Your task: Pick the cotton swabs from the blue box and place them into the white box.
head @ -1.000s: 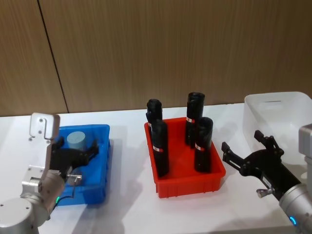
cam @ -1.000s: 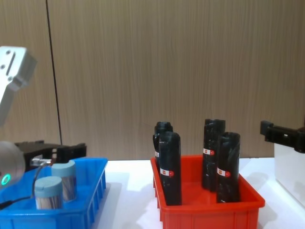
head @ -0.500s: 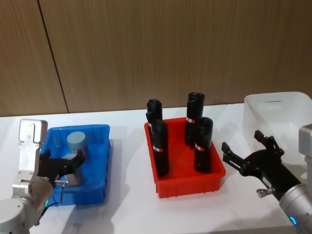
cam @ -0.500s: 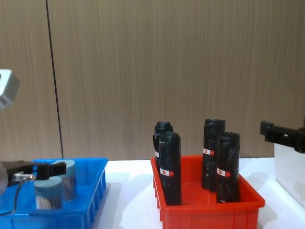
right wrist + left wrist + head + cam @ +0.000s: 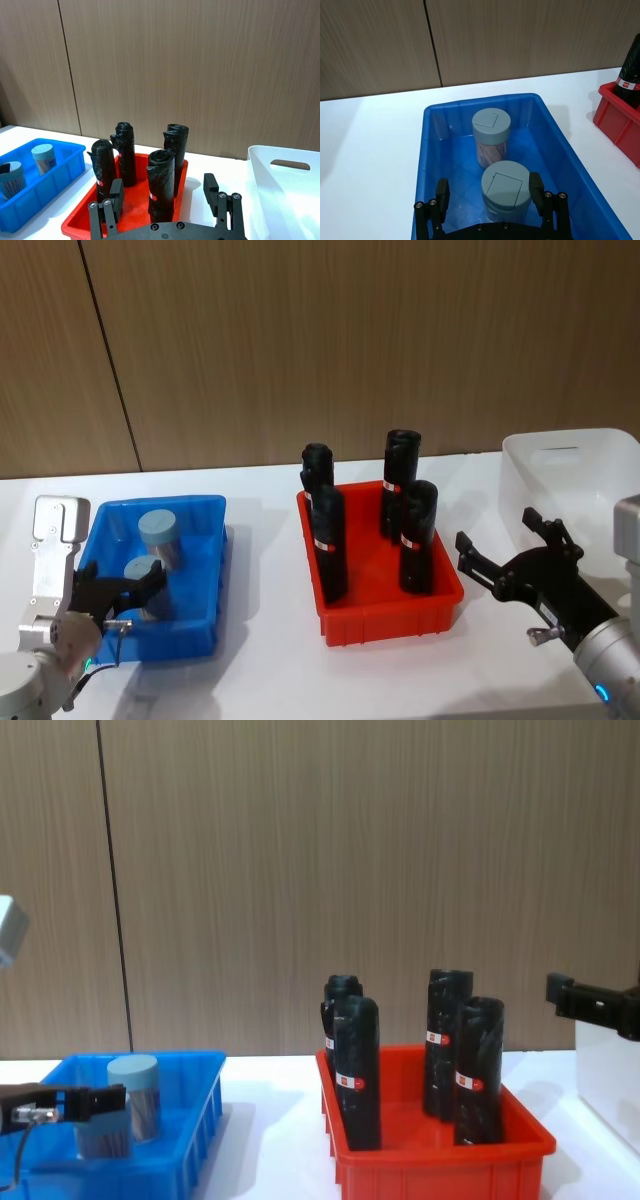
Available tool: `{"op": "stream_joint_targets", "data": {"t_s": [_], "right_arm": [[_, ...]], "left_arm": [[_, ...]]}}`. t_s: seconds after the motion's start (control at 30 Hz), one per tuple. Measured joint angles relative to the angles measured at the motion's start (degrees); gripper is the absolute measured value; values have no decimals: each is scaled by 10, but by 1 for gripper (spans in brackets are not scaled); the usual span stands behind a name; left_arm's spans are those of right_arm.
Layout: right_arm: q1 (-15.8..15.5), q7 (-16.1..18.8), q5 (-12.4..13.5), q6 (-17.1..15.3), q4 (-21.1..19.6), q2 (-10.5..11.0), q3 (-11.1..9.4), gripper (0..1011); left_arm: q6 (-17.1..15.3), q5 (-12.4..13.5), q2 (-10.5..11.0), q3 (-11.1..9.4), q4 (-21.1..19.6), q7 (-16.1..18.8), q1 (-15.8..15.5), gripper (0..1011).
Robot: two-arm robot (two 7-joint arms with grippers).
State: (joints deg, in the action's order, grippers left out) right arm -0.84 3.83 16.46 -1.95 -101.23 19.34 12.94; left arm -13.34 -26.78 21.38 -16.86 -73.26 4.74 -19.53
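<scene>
Two cotton swabs jars stand in the blue box: a far jar and a near jar. In the left wrist view the far jar stands behind the near jar. My left gripper is open and low at the box's near end, with one finger on each side of the near jar and apart from it. It shows as left gripper and left gripper. My right gripper hovers open beside the white box, empty.
A red bin with several tall black rolls sits between the two boxes. Bare white table lies in front of the bins. A wooden wall stands behind.
My left gripper has moved to the left and sunk lower in the blue box, so the near jar now shows between its fingers. The right arm has not moved.
</scene>
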Motion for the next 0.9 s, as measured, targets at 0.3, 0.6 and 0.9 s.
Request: {"op": "stream_joint_targets", "data": {"t_s": [0.3,0.6,0.9], "right_arm": [[0,0,0,0,0,0,0,1002],[0,0,0,0,0,0,0,1001],[0,0,0,0,0,0,0,1001]], "left_arm": [[15,3,-2,3,25,-29,-7,1004],[30,7,-5,4,48,-53,-15,1004],[48,12,-7,5,61,-73,-19,1004]]}}
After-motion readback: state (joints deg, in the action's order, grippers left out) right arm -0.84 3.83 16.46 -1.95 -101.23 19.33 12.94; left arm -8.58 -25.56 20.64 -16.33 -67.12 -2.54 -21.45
